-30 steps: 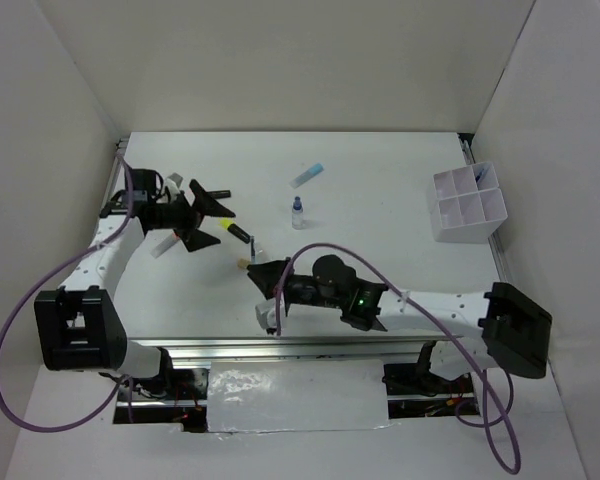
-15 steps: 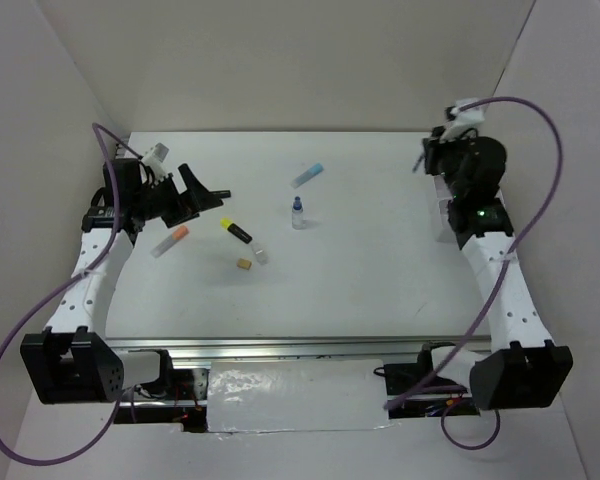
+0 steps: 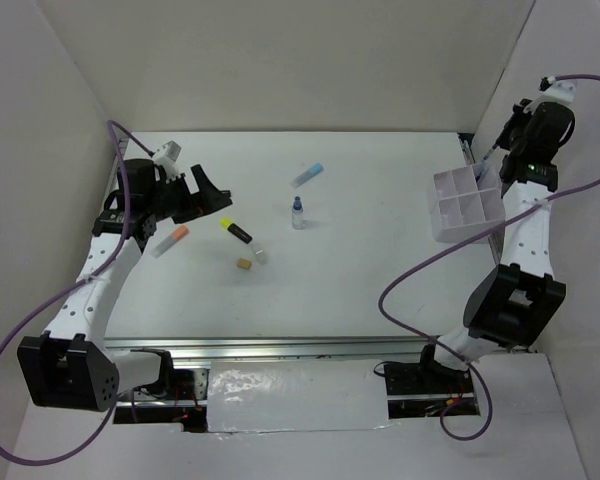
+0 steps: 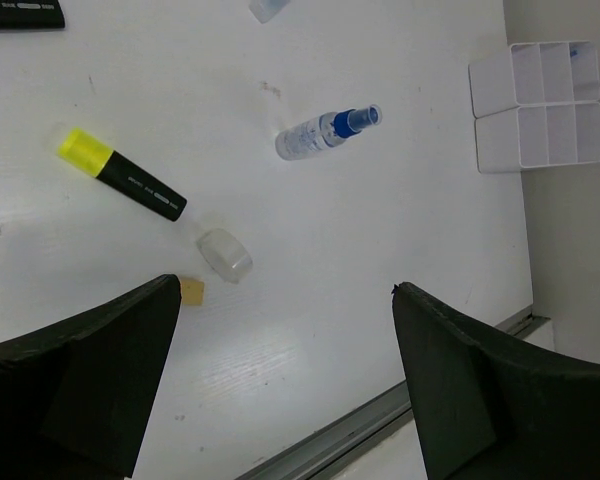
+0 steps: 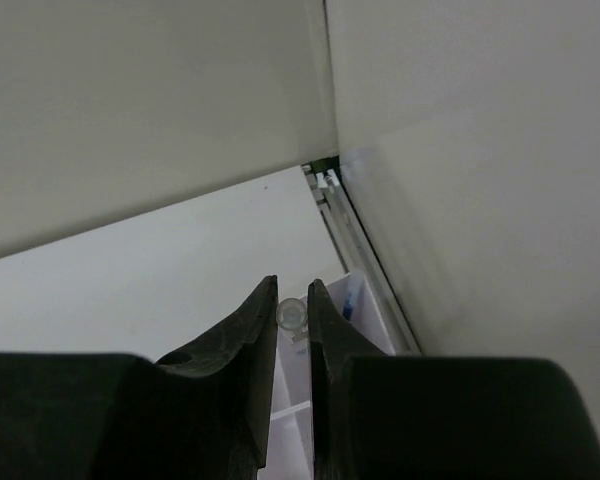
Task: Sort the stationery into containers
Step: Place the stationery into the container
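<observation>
top view: the left gripper [image 3: 202, 192] is seen spread wide and empty at the upper left. a yellow highlighter [image 3: 235, 231], a clear tube with an orange cap [image 3: 170, 240], a small bottle [image 3: 298, 213] and a tan eraser [image 3: 244, 264] are scattered left of centre. the right gripper [image 3: 497, 152] is held over the organiser tray [image 3: 465, 232] at the upper right.

left wrist view: the highlighter, bottle and eraser are seen on the table beyond the parted fingers.

right wrist view: a thin pen [image 5: 292, 314] is pinched between nearly closed fingers above the tray.
</observation>
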Tool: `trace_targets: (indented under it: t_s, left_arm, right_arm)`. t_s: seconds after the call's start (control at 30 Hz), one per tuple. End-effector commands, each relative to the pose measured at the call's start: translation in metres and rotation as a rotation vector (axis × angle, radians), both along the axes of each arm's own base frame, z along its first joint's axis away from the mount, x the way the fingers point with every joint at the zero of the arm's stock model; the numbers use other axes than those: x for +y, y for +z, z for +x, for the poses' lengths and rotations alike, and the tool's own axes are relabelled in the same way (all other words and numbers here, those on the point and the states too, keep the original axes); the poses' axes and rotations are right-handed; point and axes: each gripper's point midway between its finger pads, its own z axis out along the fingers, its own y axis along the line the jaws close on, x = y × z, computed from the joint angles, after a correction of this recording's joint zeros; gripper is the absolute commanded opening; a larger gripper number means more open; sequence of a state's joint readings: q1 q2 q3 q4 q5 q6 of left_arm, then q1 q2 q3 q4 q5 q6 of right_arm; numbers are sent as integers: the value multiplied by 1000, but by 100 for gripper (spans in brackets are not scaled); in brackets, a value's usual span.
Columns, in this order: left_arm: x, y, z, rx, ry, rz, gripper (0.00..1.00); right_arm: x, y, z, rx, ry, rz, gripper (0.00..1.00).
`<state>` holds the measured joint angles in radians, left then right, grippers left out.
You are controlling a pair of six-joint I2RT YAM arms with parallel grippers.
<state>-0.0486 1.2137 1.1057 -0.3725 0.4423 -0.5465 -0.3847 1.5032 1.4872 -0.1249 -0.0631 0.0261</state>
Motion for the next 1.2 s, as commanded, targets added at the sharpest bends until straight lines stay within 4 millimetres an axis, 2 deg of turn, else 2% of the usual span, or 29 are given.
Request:
trace_targets:
  t_s: [0.0,0.03,0.1,0.13,0.33,0.5,0.57,0.67,0.8,1.07,1.17]
  left_arm:
    - [4,7,8,-67,11,31,99]
    - [5,7,8,-67,17,30,99]
    - [4,4,8,-65,18,31,99]
    - [5,5,9,-74,23,28,99]
    - [4,-5,13,-49,24,27,99]
    - [3,-11,14,-26,19,22,99]
    - [3,-13,16,-23,24,23,99]
    - [4,-16,17,-17,25,28,99]
    - [4,-20,15,-8,29,31,99]
    - [3,-27,15,4,26,25,99]
    - [6,-33,16,8,27,49,99]
  right_arm:
    - [-26,23,6,-50,-87,-2,0]
    - [-30,15,10,-30,-91,7,0]
    - [-34,14,13,-26,-95,9,0]
    - [-40,6,15,-7,-122,10,0]
    - [-51,-18,28,40,-156,31,0]
    - [-49,-19,38,54,-186,11,0]
    - [-42,-26,42,75,-182,5,0]
    - [-44,-43,40,113,-238,-14,4]
    - [-45,-56,41,131,-251,-4,5]
    - [-57,-75,42,153,-268,34,4]
    - [-55,-82,45,166,-254,50,9]
